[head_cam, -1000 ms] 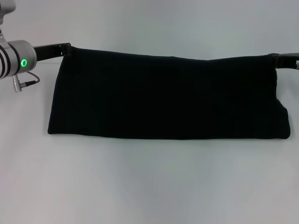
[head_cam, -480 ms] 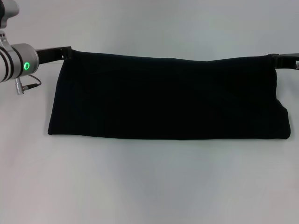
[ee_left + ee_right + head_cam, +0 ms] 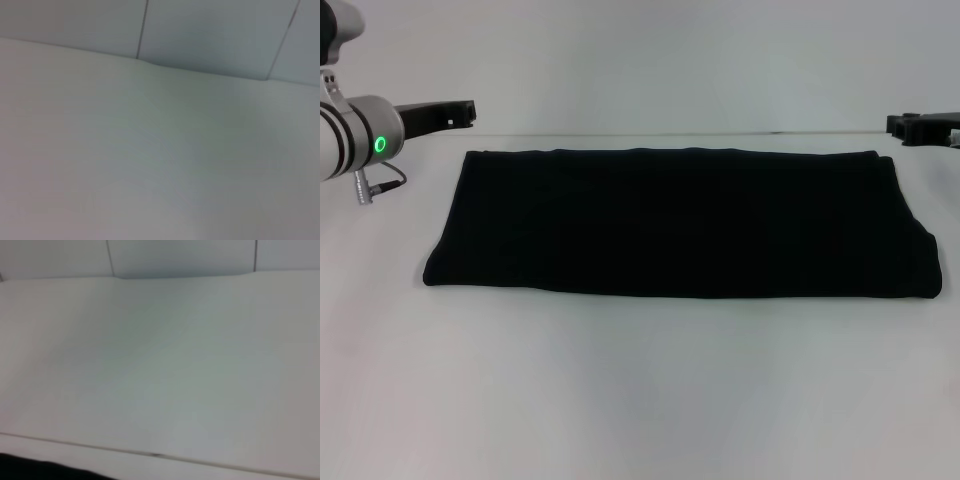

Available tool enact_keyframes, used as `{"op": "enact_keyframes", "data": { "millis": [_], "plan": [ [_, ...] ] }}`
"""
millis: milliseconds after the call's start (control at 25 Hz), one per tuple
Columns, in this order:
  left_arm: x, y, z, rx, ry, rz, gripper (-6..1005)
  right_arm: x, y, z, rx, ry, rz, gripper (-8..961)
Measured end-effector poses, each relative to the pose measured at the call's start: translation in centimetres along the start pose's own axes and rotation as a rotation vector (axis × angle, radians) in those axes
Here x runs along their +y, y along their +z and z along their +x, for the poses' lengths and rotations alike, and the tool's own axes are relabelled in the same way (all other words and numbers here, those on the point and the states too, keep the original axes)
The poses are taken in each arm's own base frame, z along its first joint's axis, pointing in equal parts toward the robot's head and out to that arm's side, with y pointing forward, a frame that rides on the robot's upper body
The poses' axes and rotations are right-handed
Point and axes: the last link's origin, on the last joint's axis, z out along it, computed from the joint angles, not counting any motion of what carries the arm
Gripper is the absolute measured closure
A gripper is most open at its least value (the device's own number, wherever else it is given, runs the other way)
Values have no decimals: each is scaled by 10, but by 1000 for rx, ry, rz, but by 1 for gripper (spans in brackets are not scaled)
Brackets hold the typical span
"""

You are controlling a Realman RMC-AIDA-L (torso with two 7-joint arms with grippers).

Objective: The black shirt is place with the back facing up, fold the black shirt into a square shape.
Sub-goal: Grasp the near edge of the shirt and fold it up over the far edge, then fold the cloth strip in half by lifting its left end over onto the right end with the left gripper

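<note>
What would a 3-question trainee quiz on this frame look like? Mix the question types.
1. True or false: the left gripper holds the black shirt.
2. Where does the right gripper sit relative to the shirt? A) above its middle B) beyond its far right corner C) under it
3. What shape is the shirt now?

Key: 1 false, it is clear of the cloth. 2 B. 3 A wide flat rectangle, not yet square.

The head camera looks forward and down at the shirt [image 3: 680, 222] on the tabletop [image 3: 640, 400]. Both wrist cameras skim across bare tabletop toward the wall beyond the shirt; the right one catches the shirt's edge [image 3: 30, 471].
</note>
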Motion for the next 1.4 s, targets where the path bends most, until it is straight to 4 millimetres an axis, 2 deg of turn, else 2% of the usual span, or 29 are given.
{"op": "enact_keyframes", "data": {
  "millis": [200, 400, 560, 720, 880, 960, 1160, 1400],
  "plan": [
    [-5, 1, -3, 5, -11, 53, 865, -8, 0, -7, -25, -3, 68, 689],
    [-14, -6, -4, 2, -71, 21, 652, -13, -8, -10, -20, 62, 12, 508],
    [-20, -30, -10, -44, -150, -141, 491, -19, -28, -3, 13, 146, -98, 418],
    [-25, -61, -23, -104, -223, -273, 318, -27, -54, 12, 42, 208, -186, 329],
    [-34, -79, -37, -136, -272, -299, 147, -32, -78, 30, 41, 266, -258, 238],
    [-40, -85, -45, -148, -287, -294, 78, -35, -89, 41, 45, 296, -290, 238],
    [-48, -91, -65, -188, -301, -260, 79, -41, -112, 64, 88, 333, -351, 238],
    [-55, -87, -80, -241, -273, -180, 81, -43, -119, 74, 105, 355, -360, 239]
  ]
}}
